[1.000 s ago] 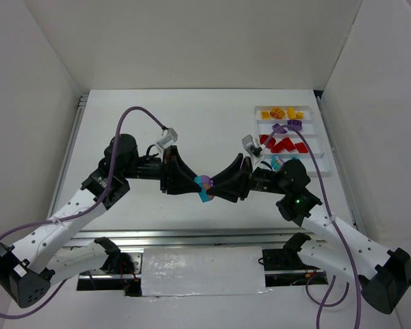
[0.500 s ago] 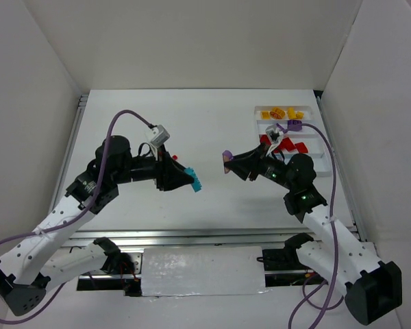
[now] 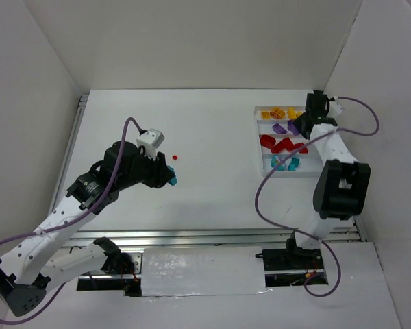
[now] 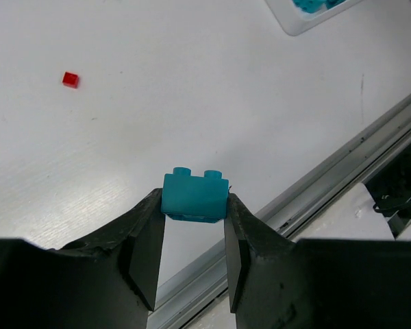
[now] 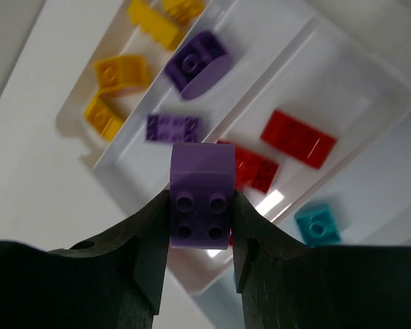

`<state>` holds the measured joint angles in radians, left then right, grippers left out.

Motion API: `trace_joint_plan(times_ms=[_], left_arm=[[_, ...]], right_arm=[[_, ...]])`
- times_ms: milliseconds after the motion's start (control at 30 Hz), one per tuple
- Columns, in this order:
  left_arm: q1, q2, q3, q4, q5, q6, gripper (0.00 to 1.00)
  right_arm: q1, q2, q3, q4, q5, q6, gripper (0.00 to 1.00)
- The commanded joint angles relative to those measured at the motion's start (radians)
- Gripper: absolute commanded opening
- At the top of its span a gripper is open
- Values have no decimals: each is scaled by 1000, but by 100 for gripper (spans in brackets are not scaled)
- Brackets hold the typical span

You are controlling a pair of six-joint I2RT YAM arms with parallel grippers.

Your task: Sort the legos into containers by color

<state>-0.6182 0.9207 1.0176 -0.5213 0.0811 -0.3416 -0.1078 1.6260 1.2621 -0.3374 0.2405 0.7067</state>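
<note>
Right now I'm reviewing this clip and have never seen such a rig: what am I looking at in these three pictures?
These are two robot arms, a left arm and a right arm. Each ends in a two-finger gripper, and both are mounted at a white table. The wide picture looks down from above and behind them. The other two pictures come from a camera on each wrist. The left gripper is shut on a teal brick above the bare table, near a tiny red piece lying loose. The right gripper is shut on a purple brick over a white tray. The tray's long compartments hold other bricks in yellow, purple, red and teal.
</note>
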Motion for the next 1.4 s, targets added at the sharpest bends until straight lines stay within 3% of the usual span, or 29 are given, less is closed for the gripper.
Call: trace_joint_plan(times_ms=[0, 133, 467, 733, 1000, 1367], left_arm=[[0, -33, 3, 15, -76, 27, 0], [0, -25, 1, 9, -106, 41, 0], [0, -26, -2, 9, -98, 53, 0], [0, -25, -2, 9, -72, 59, 0], [0, -34, -5, 14, -49, 62, 0], [0, -34, -5, 14, -37, 64, 0]], right_arm=[[-48, 141, 228, -161, 187, 74, 0], [-98, 340, 474, -227, 229, 92, 0], [-125, 574, 721, -242, 309, -27, 0], [-124, 636, 787, -221, 168, -119, 0], [-132, 814, 1055, -435, 82, -153, 2], [-156, 801, 979, -420, -125, -156, 3]])
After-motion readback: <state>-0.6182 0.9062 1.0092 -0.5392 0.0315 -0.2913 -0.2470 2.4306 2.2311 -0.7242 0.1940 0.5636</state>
